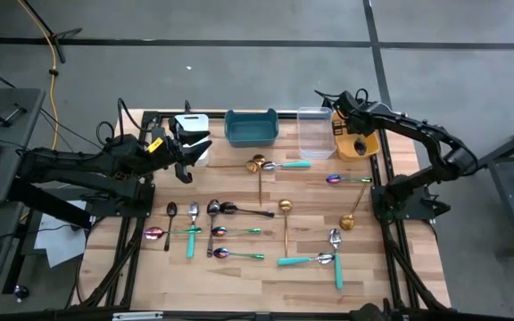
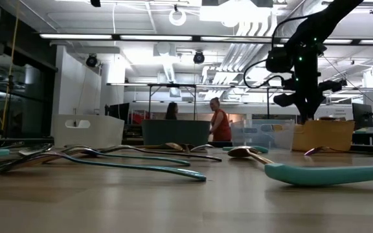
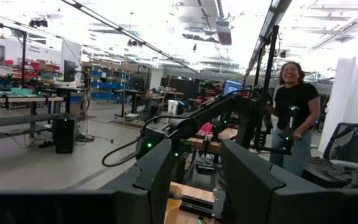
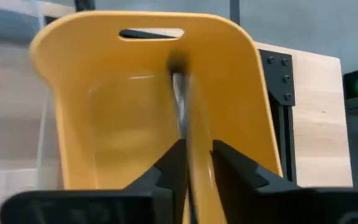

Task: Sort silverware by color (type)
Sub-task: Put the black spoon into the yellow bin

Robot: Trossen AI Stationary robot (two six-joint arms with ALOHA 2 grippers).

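My right gripper (image 4: 197, 146) hangs over the orange bin (image 4: 135, 93) at the table's far right (image 1: 351, 144), pointing steeply down, its fingers a little apart. A dark slim utensil (image 4: 182, 99) runs between them down into the bin and shows as a streak. Other silverware lies flat on the wooden table (image 1: 239, 272): teal-handled spoons (image 1: 306, 260), gold ones (image 1: 286, 223), dark ones (image 1: 239, 210). My left gripper (image 1: 186, 165) waits open and raised near the white bin (image 1: 190, 125), with nothing between its fingers (image 3: 194, 155). My right gripper has the dark utensil's handle (image 4: 188, 155) between its two fingers, which come from above and slant down into the orange bin. The utensil runs along the fingers, its far end (image 4: 178, 65) low in the bin. Whether the fingers touch it, I cannot tell.
A teal bin (image 1: 251, 127) and a clear bin (image 1: 314, 132) stand between the white and orange bins along the far edge. A person (image 3: 294, 112) stands beyond the table's right side, and two more people (image 2: 219, 123) are far off in the room.
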